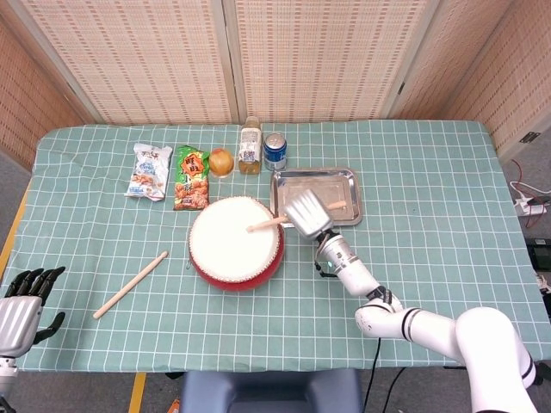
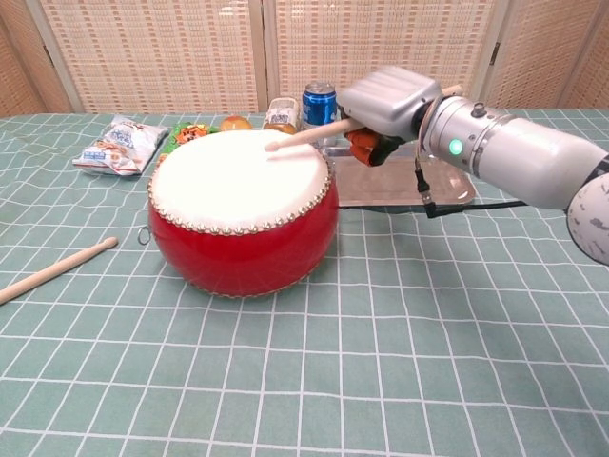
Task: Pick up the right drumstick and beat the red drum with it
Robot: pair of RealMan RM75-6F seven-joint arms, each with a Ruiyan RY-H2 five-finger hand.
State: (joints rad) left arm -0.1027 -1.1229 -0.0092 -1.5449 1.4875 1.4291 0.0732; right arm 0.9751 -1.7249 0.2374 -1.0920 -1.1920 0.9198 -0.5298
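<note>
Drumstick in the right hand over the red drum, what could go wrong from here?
The right hand holds the drumstick near its back end, so a hard beat might loosen it. The hand hangs just above the metal tray, which a low swing could knock. The soda can stands close behind the red drum and might get clipped.

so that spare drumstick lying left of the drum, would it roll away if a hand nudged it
Probably. The spare drumstick is a slim round rod lying flat on the tablecloth, so a sideways nudge would likely roll it. It looks like wood, so likely stiff and light. The cloth may slow it somewhat.
</note>
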